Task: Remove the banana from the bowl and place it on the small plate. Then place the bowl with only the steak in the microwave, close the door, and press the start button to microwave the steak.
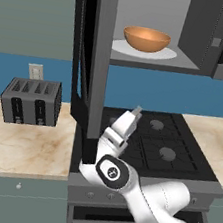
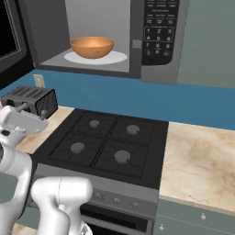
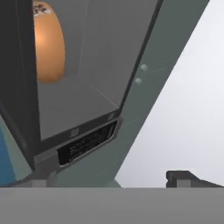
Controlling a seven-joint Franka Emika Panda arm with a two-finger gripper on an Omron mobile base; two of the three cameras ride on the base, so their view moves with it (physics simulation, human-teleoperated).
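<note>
The microwave hangs above the stove with its door swung wide open to the left. Inside it, the orange-brown bowl rests on the white turntable; the bowl shows again from the right, and lies sideways in the rolled hand view. The bowl's wall hides the steak. The banana and the small plate are out of view. My gripper is open and empty, below the microwave and just right of the door's lower edge. One dark fingertip shows. The button panel is at the microwave's right.
A black gas stove lies under the gripper. A slotted toaster stands on the marble counter at the left. More counter stretches right of the stove. The open door juts out over the stove's left edge.
</note>
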